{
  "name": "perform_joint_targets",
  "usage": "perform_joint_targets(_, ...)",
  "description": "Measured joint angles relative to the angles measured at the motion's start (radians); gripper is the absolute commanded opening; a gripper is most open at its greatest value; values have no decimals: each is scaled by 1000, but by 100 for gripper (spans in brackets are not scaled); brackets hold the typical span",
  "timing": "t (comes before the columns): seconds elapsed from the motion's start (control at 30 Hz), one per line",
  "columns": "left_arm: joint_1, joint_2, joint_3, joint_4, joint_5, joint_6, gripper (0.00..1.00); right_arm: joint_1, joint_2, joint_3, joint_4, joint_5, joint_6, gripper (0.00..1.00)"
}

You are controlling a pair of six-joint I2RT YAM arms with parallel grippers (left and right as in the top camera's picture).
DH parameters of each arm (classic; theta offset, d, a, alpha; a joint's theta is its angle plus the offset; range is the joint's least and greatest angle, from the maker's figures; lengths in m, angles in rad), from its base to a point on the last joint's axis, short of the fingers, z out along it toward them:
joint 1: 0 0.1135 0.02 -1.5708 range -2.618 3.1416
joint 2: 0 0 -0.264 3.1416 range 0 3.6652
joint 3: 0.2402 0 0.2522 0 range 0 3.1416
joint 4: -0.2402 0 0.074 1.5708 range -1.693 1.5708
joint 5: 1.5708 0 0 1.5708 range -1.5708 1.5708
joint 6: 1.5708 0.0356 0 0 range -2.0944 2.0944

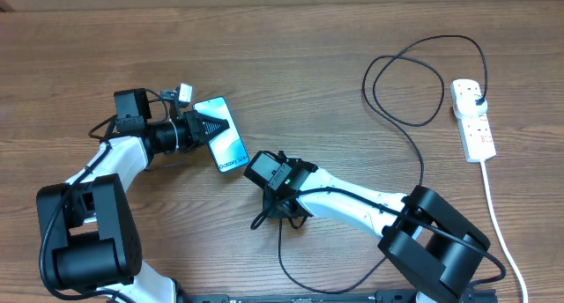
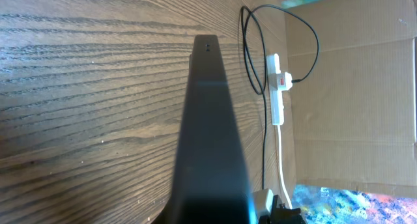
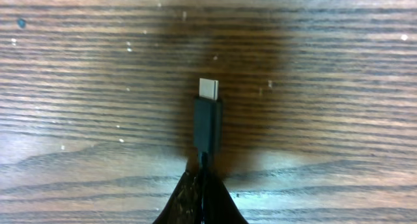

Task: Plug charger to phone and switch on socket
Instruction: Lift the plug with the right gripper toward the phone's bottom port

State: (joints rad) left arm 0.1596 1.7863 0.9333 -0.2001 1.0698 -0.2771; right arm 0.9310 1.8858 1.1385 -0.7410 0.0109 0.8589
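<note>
Slim black-edged, teal-screened smartphone (image 1: 231,147), rigid and slick, is left of frame centre, clamped by the left gripper (image 1: 210,127); right gripper (image 3: 203,193) pinches the limp thin black charger cable (image 3: 207,120) just behind its stiff connector, judged the soundest hold.

Your left gripper (image 1: 210,127) is clamped on the phone (image 1: 227,144), screen showing. The phone slants away from the fingers toward your right gripper (image 1: 261,168), which sits just past the phone's far end. It's close, but can't tell if they touch; the fingertips are hidden under the wrist. The black cable (image 1: 280,246) comes out from beneath the right gripper and curls toward the near table edge. It then loops well away to a plug in the white power strip (image 1: 476,131), far off on the wooden table (image 1: 291,56). The strip's white cord (image 1: 498,224) trails back past the right arm's base.
</note>
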Motion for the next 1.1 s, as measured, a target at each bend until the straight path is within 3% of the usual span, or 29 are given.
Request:
perform_joint_targets(0.3,0,0,0,14,67,60,4,-1,-31,-11,-8,-61,-131,4)
perform_joint_targets(0.73,0,0,0,18,209,140,4,-1,-248,-14,31,-333,-417,4)
perform_joint_targets(0.87,0,0,0,18,216,147,4,-1,-262,-47,153,-421,-462,4)
perform_joint_targets(1.1,0,0,0,18,218,150,4,-2,-261,-259,532,-498,-441,4)
